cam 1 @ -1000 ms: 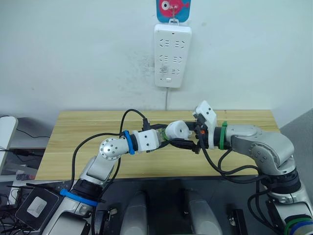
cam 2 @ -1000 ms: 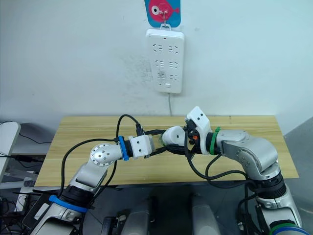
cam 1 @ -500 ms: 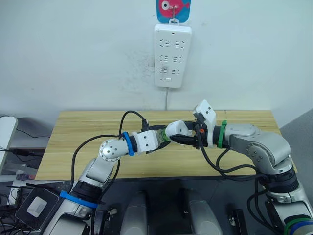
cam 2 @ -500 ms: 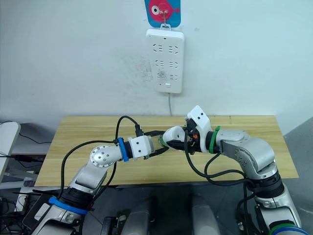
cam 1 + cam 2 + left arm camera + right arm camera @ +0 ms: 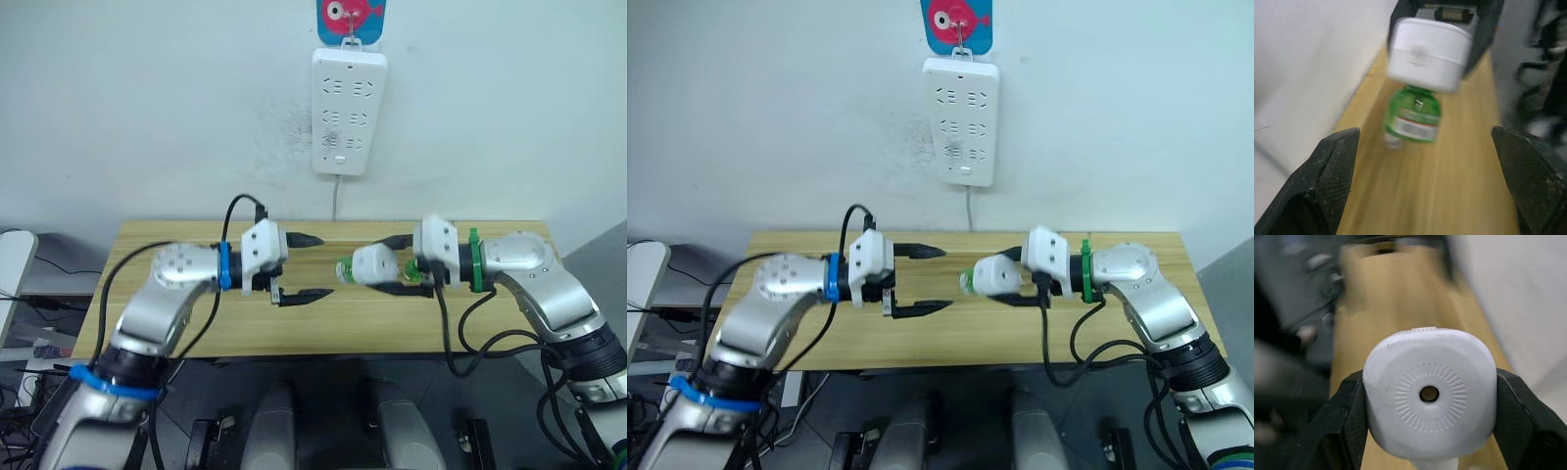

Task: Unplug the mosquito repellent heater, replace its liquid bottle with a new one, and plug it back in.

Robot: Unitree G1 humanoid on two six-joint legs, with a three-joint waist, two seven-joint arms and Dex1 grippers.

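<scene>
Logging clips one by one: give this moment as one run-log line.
right claw: shut on white rounded plastic heater with green bottle attached | left claw: open, empty | white wall power strip: unused

Pale wall [image 5: 147, 108] bearing a white power strip [image 5: 349, 112] under a fish-shaped hook [image 5: 350, 17], above a wooden table [image 5: 323, 331].

Smooth matt white plastic heater [image 5: 1429, 392], clear green bottle [image 5: 1412, 115], pale wood-grain table [image 5: 176, 333], textured black fingers [image 5: 1332, 171]
</scene>
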